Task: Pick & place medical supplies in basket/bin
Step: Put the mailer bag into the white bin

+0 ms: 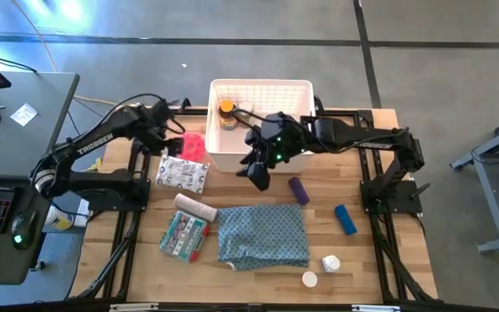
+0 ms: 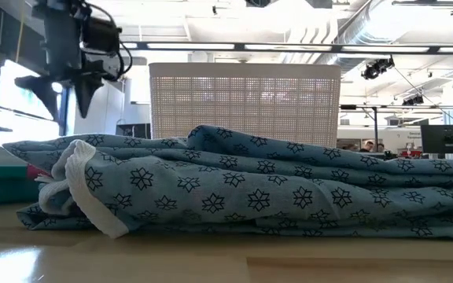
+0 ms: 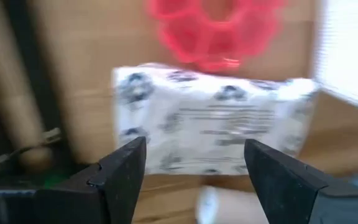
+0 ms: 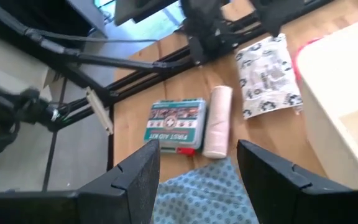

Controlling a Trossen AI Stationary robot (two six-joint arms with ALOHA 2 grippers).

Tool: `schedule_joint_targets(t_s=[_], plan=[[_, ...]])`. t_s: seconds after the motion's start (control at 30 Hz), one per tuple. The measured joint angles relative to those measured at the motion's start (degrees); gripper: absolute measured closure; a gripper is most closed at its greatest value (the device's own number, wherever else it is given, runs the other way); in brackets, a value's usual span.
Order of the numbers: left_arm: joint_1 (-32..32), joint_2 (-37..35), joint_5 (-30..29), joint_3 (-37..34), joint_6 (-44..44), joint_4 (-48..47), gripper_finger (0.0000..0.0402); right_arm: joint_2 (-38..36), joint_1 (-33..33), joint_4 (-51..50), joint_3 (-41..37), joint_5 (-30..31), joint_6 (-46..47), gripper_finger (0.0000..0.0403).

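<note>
The left gripper [image 3: 194, 180] was seen with its jaws apart and empty, poised above the white printed packet [image 1: 183, 174] beside the pink-red disc [image 1: 194, 145], just left of the white latticed basket [image 1: 262, 90]. The right gripper [image 1: 258, 171], also spread and empty, was held at the basket's front wall. If the packet were pinched flat, it could slip or nudge the disc. Counted: two bottles inside the basket; outside, one packet, one disc, one bandage roll [image 1: 196, 207], one first-aid kit [image 1: 184, 235], two tubes, two small white bottles.
</note>
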Motion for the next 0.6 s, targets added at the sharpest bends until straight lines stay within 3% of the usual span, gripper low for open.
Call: schedule_joint_targets(t_s=[0.07,0.13,0.4,0.6], plan=[[2.66,0.1,5.23,-1.21,3.25,1.78,0.0104,0.0,-0.81,0.04,0.0,0.42,-0.11,0.0199],[4.26,0.17,6.73,-2.83,5.24,2.17,0.0108,0.0,-1.62,0.02,0.0,0.62,-0.25,0.0199],[8.3,0.09,4.84,-8.74,9.74,1.32,0.0112,0.0,-3.49,0.02,0.0,0.15,0.06,0.0199],[8.33,0.09,5.64,-13.09,9.76,6.63,0.0112,0.0,-3.44,0.02,0.0,-0.07,-0.27,0.0199]])
